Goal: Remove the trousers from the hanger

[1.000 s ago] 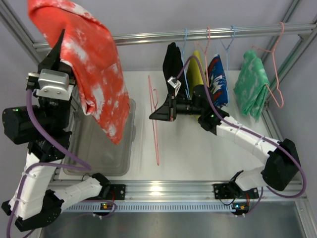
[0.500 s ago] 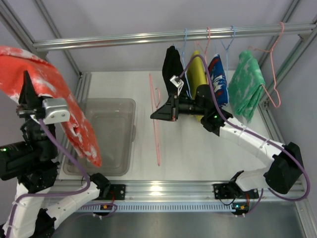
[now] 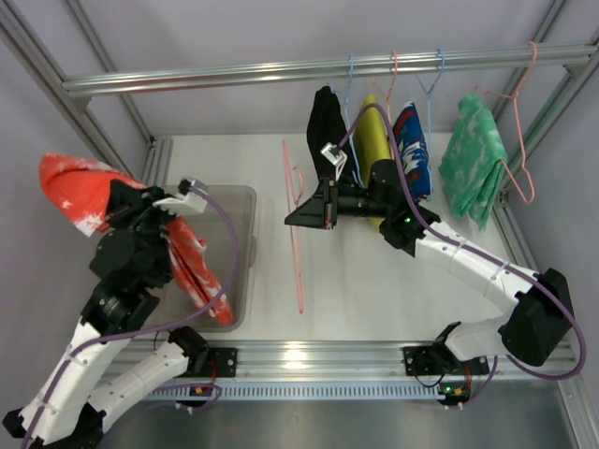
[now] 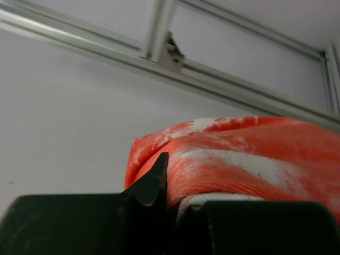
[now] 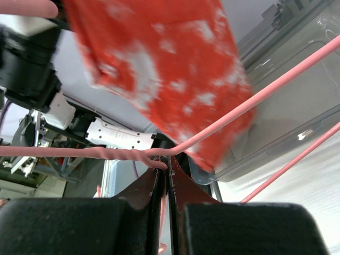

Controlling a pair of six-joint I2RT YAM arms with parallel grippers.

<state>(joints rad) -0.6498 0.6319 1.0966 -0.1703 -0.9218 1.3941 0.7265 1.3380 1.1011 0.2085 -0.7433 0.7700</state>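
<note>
1. Over on the left, the left gripper [image 4: 171, 183] is clamped on a bunched fold of the soft red-orange trousers [image 3: 82, 190] with the white blotches. The wrist view shows cloth wedged right at the black fingers [image 4: 155, 178].
2. The bundle sits high at the far left. A long tail drapes down past the arm over the clear plastic bin [image 3: 236, 223]. I can't tell whether the hem touches the bin floor.
3. My guess at why it's held that way: gripping the bulk up high lets the loose end find the bin first, so the rest can follow it in.
4. Centre table: the right gripper [image 3: 290, 220] is pinched closed on the thin pale pink wire hanger [image 3: 297, 271], at the twisted neck below the hook. The jaws are all but touching around the wire.
5. That hanger is bare, with no cloth on it, and it's well apart from the trousers. So I'd call the separation itself done.
6. Holding at the neck makes sense, since it stops the frame swinging.
7. Behind, the metal rail [image 3: 281, 70] carries a plain black garment [image 3: 325, 126], a yellow one [image 3: 372, 126], a blue patterned one [image 3: 412, 140] and a green-and-white one [image 3: 473, 154], all untouched.
8. What looks left: dropping the cloth, and parking the hanger.
</note>
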